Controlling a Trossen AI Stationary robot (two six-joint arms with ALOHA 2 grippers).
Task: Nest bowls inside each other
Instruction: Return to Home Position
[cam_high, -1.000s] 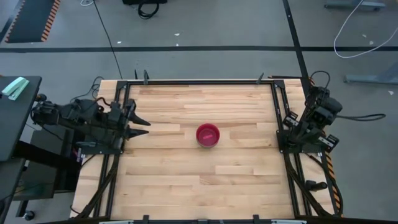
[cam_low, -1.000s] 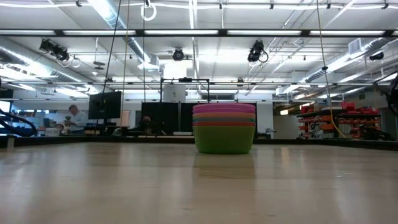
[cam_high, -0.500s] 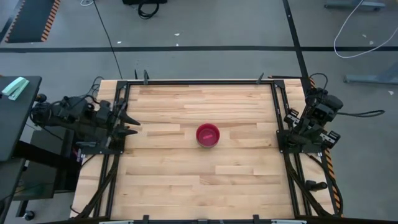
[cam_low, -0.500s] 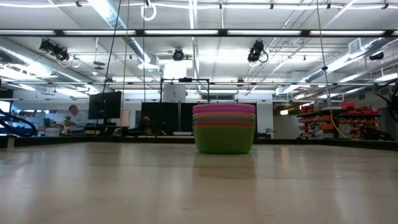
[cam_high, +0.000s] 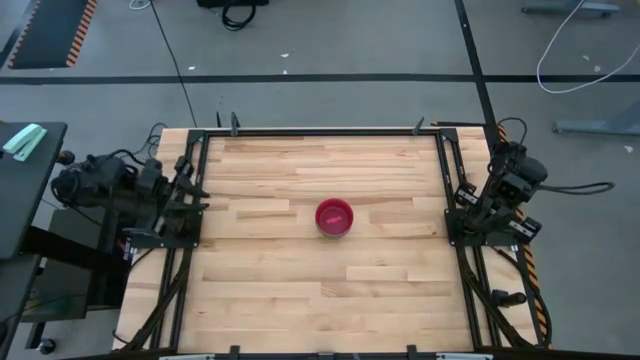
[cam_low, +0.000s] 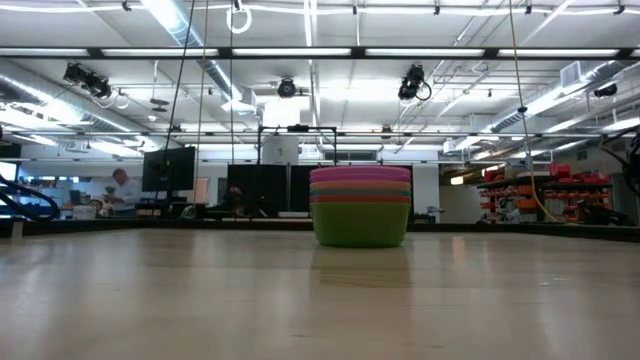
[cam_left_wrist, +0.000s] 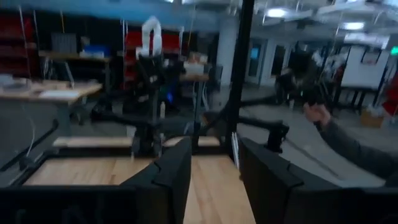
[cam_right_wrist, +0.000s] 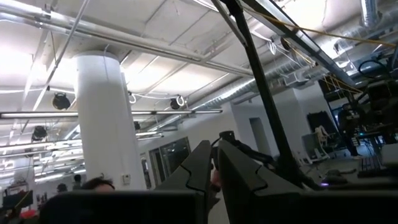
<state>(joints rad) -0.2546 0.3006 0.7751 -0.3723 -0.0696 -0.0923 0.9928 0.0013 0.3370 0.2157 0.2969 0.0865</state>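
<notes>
From above, the stack of small round plastic bowls (cam_high: 334, 217), pink-red on top, stands in the middle of the wooden counter (cam_high: 300, 290). At counter height, a green bowl (cam_low: 360, 227) is the lowest of the stack. The left claw (cam_left_wrist: 214, 148), at the counter's left edge, has its fingers apart and holds nothing. The right claw (cam_right_wrist: 214, 146), at the right edge, is closed and empty.

Bowl stack (cam_low: 360, 205): green base bowl (cam_low: 360, 228); rims above banded red, teal, orange, pink at top; table (cam_high: 300, 290): pale wood, plank-striped, showing between the left gripper (cam_left_wrist: 216, 143) black fingers (cam_left_wrist: 171, 180).
</notes>
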